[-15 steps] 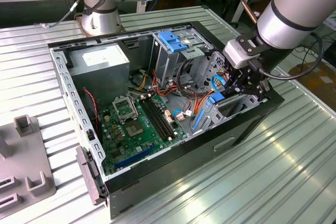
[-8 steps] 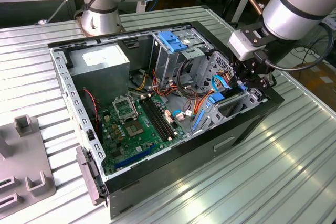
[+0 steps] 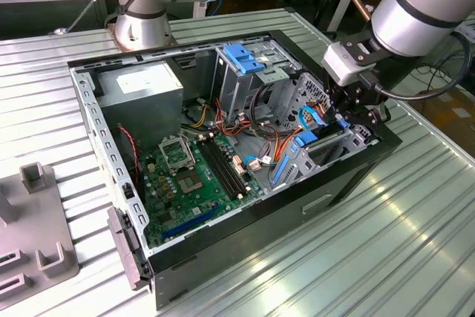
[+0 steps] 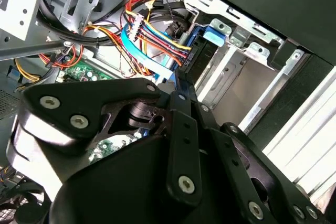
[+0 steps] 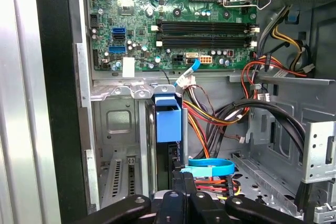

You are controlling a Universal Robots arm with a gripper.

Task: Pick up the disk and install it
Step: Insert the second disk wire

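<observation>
One tool sits low at the drive bay by the computer case's front edge, fingers together on the disk, which stands edge-on, mostly slotted in. Final seating looks unfinished. Beyond lie the cables and motherboard.

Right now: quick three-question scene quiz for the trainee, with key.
1. True or false: the gripper hangs over the grey power-supply box.
2. The motherboard is: A green, B red, C black.
3. Fill in: the computer case sits on a ribbed ___ table.
Key: 1 false, the gripper is at the drive cage on the exterior view's right; 2 A; 3 metal.
</observation>
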